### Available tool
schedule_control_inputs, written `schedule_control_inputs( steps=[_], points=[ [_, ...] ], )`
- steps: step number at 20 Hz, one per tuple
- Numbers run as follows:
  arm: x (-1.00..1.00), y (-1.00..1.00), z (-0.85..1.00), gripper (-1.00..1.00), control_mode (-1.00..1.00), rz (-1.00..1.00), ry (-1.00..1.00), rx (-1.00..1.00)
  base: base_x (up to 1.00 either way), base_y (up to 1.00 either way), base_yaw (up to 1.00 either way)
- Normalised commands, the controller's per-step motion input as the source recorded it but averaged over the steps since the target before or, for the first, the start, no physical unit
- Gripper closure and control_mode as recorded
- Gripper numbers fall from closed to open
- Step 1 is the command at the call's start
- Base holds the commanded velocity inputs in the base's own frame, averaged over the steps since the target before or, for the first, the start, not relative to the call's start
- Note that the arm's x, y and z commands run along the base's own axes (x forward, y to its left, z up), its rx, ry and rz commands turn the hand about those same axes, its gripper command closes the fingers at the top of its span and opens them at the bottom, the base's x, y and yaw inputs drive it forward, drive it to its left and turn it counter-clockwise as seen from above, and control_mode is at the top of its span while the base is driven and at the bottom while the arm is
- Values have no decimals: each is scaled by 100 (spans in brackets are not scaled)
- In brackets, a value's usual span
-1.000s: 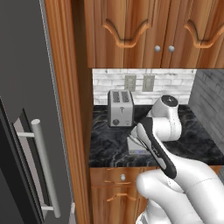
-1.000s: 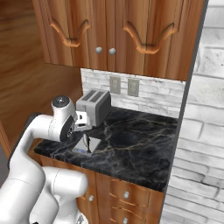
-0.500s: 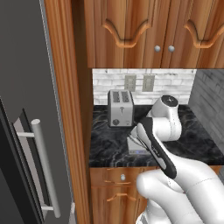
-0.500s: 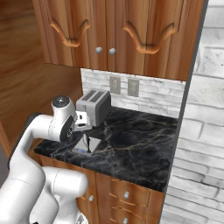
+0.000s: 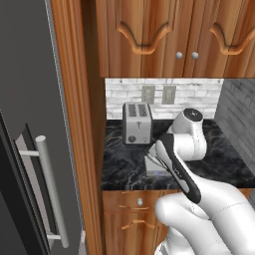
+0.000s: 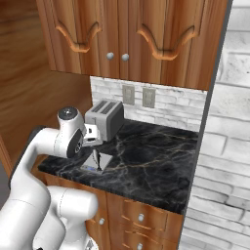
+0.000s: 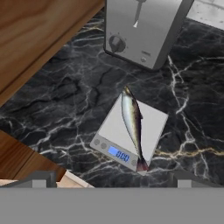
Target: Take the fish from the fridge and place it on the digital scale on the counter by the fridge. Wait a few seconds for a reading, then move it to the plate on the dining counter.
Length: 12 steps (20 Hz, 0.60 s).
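The slim silvery fish (image 7: 132, 124) lies diagonally on the flat light-grey digital scale (image 7: 110, 129), whose blue display strip is lit. The scale (image 5: 154, 167) stands on the black marble counter (image 7: 65, 100) in front of a steel toaster. My gripper (image 7: 112, 180) hangs open above the scale, apart from the fish, with nothing between its fingertips. The arm hides part of the scale (image 6: 94, 167) in the left base view. The fridge (image 5: 27, 124) stands to the left with its dark grey door and steel bar handle. The plate and the dining counter are out of view.
A steel toaster (image 7: 142, 26) stands just behind the scale against the tiled wall. A wooden side panel (image 5: 74, 124) separates the fridge from the counter. Wooden cabinets (image 6: 132, 39) hang above. A grey brick wall (image 6: 222, 146) closes the counter's right end.
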Motion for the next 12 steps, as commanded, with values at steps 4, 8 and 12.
schedule_control_inputs(
  steps=[4, 8, 12],
  points=[
    [0, 0, 0, -100, -100, 0, 0, 0, 0, 0, 0],
    [0, 0, 0, -100, -100, 0, 0, 0, 0, 0, 0],
    [0, 0, 0, -100, -100, 0, 0, 0, 0, 0, 0]
  ],
)
